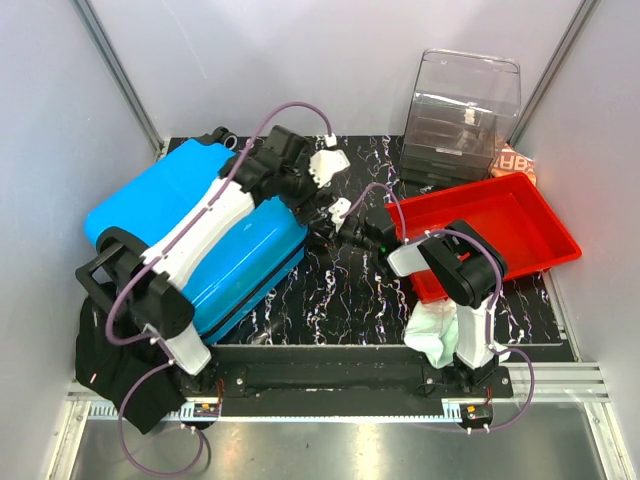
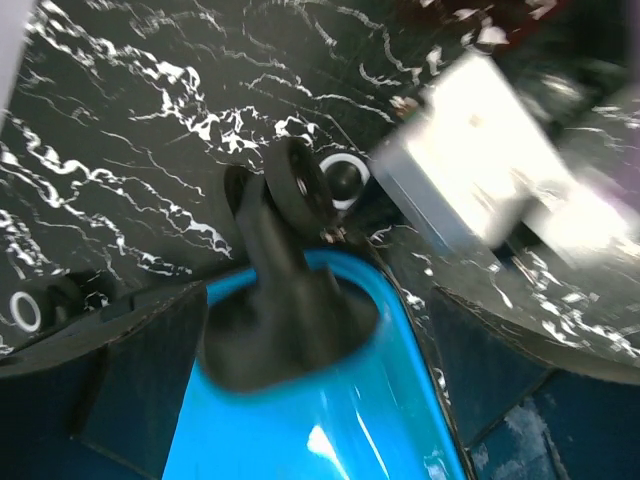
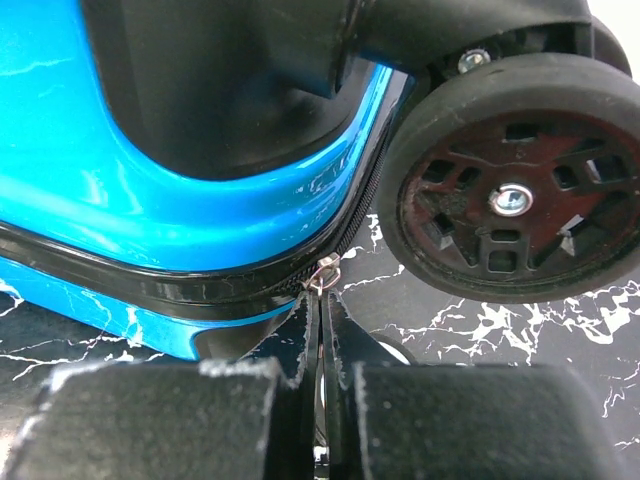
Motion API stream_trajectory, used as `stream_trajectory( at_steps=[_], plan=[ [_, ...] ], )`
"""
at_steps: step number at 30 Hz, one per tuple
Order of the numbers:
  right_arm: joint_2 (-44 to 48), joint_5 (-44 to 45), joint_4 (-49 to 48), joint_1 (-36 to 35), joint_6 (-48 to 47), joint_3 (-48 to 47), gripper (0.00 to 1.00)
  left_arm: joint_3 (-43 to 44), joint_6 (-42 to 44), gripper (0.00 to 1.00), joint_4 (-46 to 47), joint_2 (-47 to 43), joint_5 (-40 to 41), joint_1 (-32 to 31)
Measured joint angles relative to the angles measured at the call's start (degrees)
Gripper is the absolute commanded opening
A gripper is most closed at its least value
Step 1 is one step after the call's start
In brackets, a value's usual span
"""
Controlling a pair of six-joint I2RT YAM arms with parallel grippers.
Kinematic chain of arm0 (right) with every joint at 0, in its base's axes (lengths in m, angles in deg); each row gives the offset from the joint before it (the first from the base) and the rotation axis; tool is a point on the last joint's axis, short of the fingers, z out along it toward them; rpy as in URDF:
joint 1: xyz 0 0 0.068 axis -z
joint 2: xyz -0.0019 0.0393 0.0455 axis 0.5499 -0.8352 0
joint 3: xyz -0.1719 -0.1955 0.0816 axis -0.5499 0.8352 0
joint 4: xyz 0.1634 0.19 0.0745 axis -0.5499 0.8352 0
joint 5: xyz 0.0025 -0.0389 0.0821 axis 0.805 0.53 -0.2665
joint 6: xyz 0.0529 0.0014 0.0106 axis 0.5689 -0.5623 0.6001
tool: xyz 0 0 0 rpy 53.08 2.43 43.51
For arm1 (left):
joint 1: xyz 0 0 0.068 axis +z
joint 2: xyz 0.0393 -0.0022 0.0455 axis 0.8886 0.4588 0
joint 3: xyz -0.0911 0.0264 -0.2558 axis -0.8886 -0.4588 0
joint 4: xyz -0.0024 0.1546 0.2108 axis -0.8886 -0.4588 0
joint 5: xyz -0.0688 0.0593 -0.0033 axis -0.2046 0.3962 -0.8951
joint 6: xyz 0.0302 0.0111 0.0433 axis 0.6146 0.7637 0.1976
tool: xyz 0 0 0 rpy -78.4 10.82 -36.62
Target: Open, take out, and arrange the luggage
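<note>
The bright blue luggage (image 1: 190,230) lies on its side at the left of the table, black handle (image 1: 105,265) toward me and wheels at the far end. My left gripper (image 1: 300,185) is moving over the wheel end. In the left wrist view its wide-apart jaws (image 2: 320,330) straddle the blue shell (image 2: 320,410) just below a wheel (image 2: 300,190). My right gripper (image 1: 325,225) is at the suitcase's right corner. In the right wrist view it (image 3: 322,300) is shut on the metal zipper pull (image 3: 322,272) of the closed zipper, beside a black wheel (image 3: 510,200).
A red tray (image 1: 520,230) sits at the right, with a clear plastic drawer box (image 1: 462,115) behind it. A black cloth (image 1: 110,365) lies at the near left by the left arm's base. A white cloth (image 1: 432,330) lies by the right arm's base.
</note>
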Motion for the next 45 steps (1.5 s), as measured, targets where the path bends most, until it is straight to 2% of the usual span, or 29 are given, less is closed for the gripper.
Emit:
stream_trajectory(
  at_steps=[5,11,18,22,23,25,39,45],
  plan=[
    [0.02,1.36,-0.63,-0.22,1.53,0.50,0.00,3.17,0.20,0.95,-0.66,7.82,2.27,0.04],
    [0.02,2.49,-0.85,-0.24,4.11,1.05,0.00,7.32,0.22,0.82,-5.29,12.68,3.26,0.39],
    [0.02,3.43,-1.84,-0.24,7.04,1.57,0.00,11.85,-0.13,0.61,-8.00,16.98,3.69,1.07],
    [-0.07,4.24,-3.21,-0.31,7.26,2.01,0.00,13.31,-2.47,0.37,-7.80,19.17,3.13,1.44],
    [-0.07,4.26,-3.26,-0.31,7.37,2.01,0.00,13.40,-4.15,0.17,-8.59,19.04,3.65,1.33],
    [-0.15,4.20,-3.58,-0.31,7.80,2.01,0.00,13.40,-7.04,0.00,-9.46,18.67,3.82,1.33],
    [-0.15,3.32,-9.07,0.50,12.66,5.95,0.00,6.12,-3.91,0.00,-3.76,13.75,-1.66,0.79],
    [3.43,0.20,-10.38,0.52,15.87,11.91,0.00,-2.97,0.76,0.00,-1.16,6.69,-5.66,-3.10]
  ],
)
